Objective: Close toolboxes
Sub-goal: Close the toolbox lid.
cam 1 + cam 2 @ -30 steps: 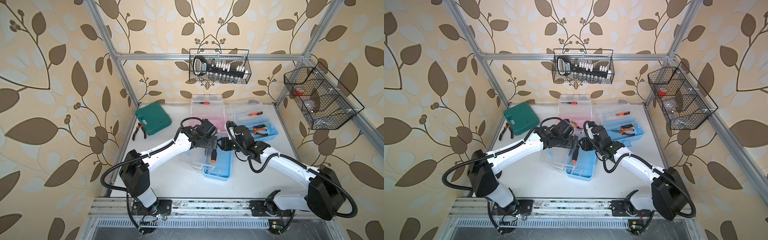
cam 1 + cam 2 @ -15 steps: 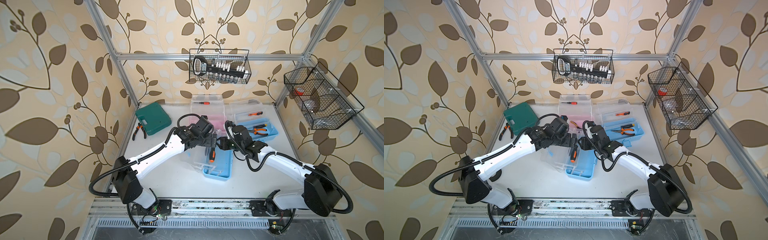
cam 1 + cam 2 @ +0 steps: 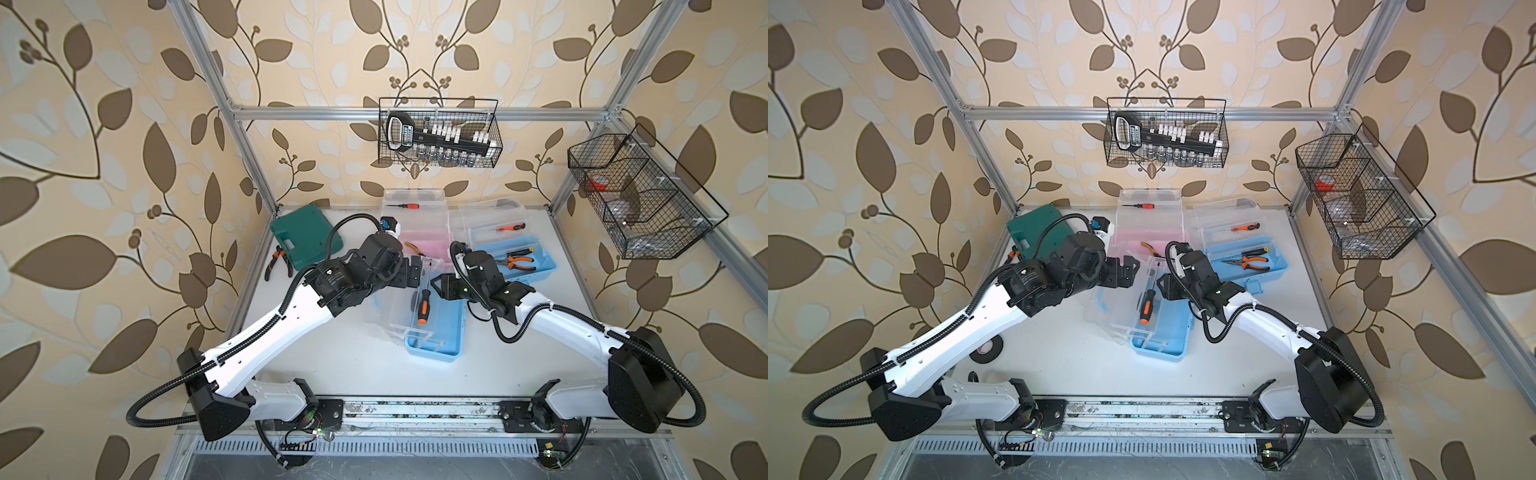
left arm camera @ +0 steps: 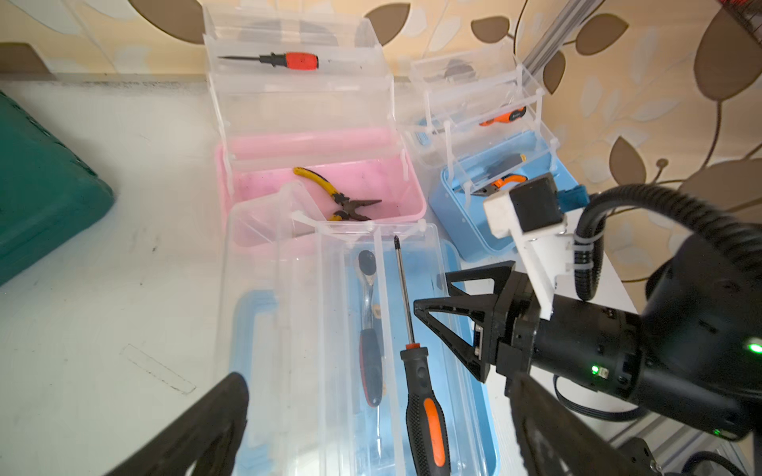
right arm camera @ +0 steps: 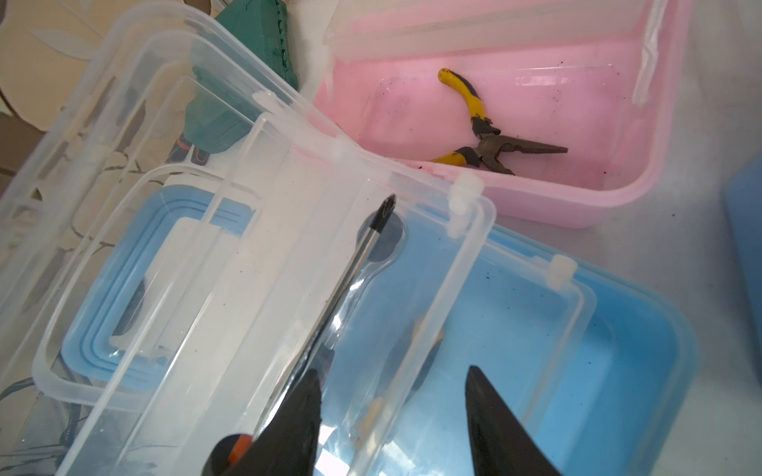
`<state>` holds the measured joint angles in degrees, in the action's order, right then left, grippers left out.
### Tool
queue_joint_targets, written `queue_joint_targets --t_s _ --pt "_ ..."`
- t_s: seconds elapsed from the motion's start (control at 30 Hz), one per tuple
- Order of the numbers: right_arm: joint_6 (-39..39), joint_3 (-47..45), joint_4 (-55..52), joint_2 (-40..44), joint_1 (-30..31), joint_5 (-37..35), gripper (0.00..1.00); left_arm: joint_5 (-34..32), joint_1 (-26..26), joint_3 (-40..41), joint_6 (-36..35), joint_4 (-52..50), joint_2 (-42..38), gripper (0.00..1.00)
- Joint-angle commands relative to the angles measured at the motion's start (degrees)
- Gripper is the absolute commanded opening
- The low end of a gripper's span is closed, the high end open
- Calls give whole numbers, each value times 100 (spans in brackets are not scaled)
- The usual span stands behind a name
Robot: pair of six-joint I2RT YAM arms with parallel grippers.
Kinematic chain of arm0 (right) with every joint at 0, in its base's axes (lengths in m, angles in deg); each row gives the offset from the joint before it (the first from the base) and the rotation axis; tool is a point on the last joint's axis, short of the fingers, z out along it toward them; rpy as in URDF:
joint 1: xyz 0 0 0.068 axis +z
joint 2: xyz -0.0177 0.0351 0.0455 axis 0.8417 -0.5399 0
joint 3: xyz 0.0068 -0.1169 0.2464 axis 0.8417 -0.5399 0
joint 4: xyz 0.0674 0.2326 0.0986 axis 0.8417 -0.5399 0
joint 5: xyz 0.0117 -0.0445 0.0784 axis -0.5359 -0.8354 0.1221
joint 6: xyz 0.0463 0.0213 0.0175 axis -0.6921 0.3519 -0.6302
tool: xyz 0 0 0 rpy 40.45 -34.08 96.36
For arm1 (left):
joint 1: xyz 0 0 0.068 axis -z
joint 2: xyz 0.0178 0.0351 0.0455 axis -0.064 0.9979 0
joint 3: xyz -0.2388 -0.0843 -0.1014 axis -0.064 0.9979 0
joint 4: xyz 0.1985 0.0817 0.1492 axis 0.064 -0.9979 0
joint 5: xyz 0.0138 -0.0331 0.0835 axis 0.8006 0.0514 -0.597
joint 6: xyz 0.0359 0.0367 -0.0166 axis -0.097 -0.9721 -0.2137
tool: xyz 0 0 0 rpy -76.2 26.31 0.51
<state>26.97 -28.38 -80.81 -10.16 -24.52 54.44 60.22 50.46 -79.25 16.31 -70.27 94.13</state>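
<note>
Three toolboxes stand open. The near light-blue toolbox (image 3: 440, 336) (image 4: 474, 371) has its clear lid (image 5: 123, 136) folded out to its left. Its clear tray carries an orange-and-black screwdriver (image 3: 423, 305) (image 4: 424, 408). Behind it are the pink toolbox (image 3: 432, 247) (image 5: 577, 198) with yellow pliers inside and the second blue toolbox (image 3: 540, 266). My left gripper (image 3: 409, 270) (image 4: 376, 381) hovers open over the tray's far-left end. My right gripper (image 3: 438, 286) (image 5: 391, 371) is open, its fingers astride the tray's clear side wall next to the screwdriver shaft.
A dark green case (image 3: 305, 239) and loose orange pliers (image 3: 276, 266) lie at the back left. A black tape roll (image 3: 986, 351) sits under the left arm. Wire baskets hang on the back wall (image 3: 440, 139) and the right wall (image 3: 640, 199).
The left arm has risen, its elbow swinging toward the front left, and its gripper edged back over the tray. The right gripper barely moved. Neither gripper's opening changed.
</note>
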Motion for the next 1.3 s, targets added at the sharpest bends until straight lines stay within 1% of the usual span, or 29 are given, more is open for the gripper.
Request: queue_joint_targets --t_s 0.0,0.17,0.27,0.4,0.57,0.73,0.83,0.9,1.03,1.07,1.13,1.27 --pt "92 -66 -707 -52 -6 -482 53 -645 -83 187 -110 -157 -430 99" --pt "100 -141 -789 63 -10 -659 53 -599 -169 503 61 -212 -552 99" --pt "120 -157 -868 138 4 -741 53 -475 -165 606 159 -215 -394 99" --pt "129 -133 -1013 298 0 -909 54 -144 -169 749 224 -5 -100 99" --pt "195 -50 -1280 521 5 -1142 55 208 -170 745 281 135 279 99" --pt "292 84 -1600 751 -1 -1407 56 277 -165 746 281 224 399 99" --pt "329 180 -1928 898 -10 -1795 56 351 -165 755 274 261 441 99" --pt "324 210 -2177 1029 -6 -2182 59 406 -163 755 277 265 486 99" --pt "315 147 -2527 1255 -121 -2615 63 573 -161 696 238 278 623 99" --pt "320 100 -2569 1300 -183 -2618 65 641 -161 657 235 279 661 99" --pt "332 -48 -2597 1347 -413 -2442 65 785 -161 605 211 292 767 99" --pt "331 -499 -2431 1305 -945 -1815 66 1023 -135 527 208 355 996 99"
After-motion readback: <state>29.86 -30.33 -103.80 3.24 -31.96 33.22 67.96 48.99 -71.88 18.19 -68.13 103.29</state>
